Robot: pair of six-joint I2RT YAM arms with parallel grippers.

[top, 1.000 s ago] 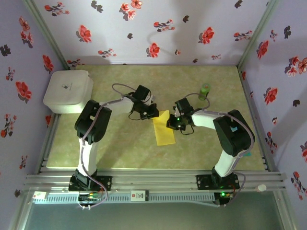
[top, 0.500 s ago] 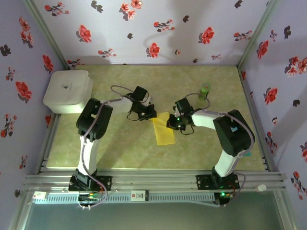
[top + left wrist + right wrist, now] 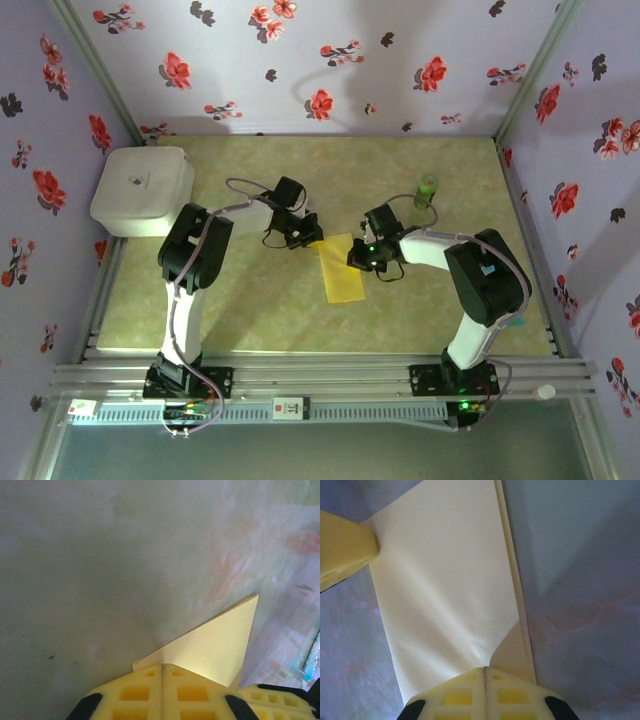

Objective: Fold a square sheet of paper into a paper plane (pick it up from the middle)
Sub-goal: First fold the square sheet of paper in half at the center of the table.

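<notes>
Square sheet of paper (image 3: pixel 341 277), folded: edge pinched by closed jaws of right gripper (image 3: pixel 485 669), corner met by closed jaws of left gripper (image 3: pixel 162 667); tearing is risked if pulled apart.

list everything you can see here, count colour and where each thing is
thin folded sheet of paper: one, bright yellow, flat at the table's middle, between the grippers
rounded plastic box: one, white, far left corner of the table
small cylinder: one, green, upright, far right part of the table
table: one, mottled pale green
floral walls: three, lilac with red flowers, around the table
metal rail: one, silver, near edge
left gripper: one, black with yellow pads, shut, at the paper's far left corner
right gripper: one, same colours, shut, at the paper's right edge
</notes>
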